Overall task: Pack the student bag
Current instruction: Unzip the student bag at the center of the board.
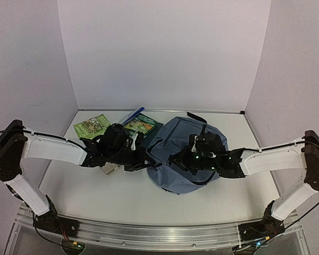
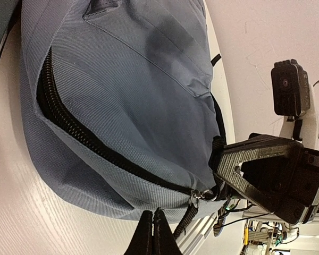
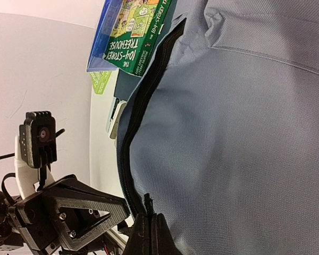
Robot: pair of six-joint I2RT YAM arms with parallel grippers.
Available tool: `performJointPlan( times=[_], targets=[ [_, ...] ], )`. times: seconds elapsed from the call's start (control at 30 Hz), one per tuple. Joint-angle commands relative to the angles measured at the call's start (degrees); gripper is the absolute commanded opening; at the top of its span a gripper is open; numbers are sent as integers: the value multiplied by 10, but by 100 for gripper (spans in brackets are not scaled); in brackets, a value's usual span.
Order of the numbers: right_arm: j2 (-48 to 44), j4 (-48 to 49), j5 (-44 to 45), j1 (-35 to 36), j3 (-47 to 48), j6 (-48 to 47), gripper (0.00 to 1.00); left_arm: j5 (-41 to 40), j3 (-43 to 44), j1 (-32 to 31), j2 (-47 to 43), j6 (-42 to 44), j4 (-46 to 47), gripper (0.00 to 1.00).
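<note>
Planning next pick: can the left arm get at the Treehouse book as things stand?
Probably yes. The Treehouse book lies cover up beside the student bag, close to the left claw, with its cover exposed. The claw is shut, so it must open first.

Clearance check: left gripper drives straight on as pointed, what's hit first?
The student bag: the left gripper, shut, points at its grey side by the zipper. Contact looks near-immediate, though depth is unclear.

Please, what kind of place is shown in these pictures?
Probably a lab robot test cell: a white table boxed in by plain walls, two arms bolted to a metal rail, with a bag and books as props.
</note>
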Motion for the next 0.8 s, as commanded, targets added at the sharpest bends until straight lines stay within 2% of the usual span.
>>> performJointPlan(
  times=[0.0, 0.57, 0.77],
  targets=[
    [-21, -3, 20, 5, -1, -8, 0, -11, -2, -2, -31, -1, 12, 0],
    [-68, -100, 73, 26, -17, -18, 0, -129, 34, 0, -38, 30, -38, 0],
    [-105, -155, 103, 35, -35, -12, 0, -150, 53, 27, -35, 44, -57, 0]
  ],
)
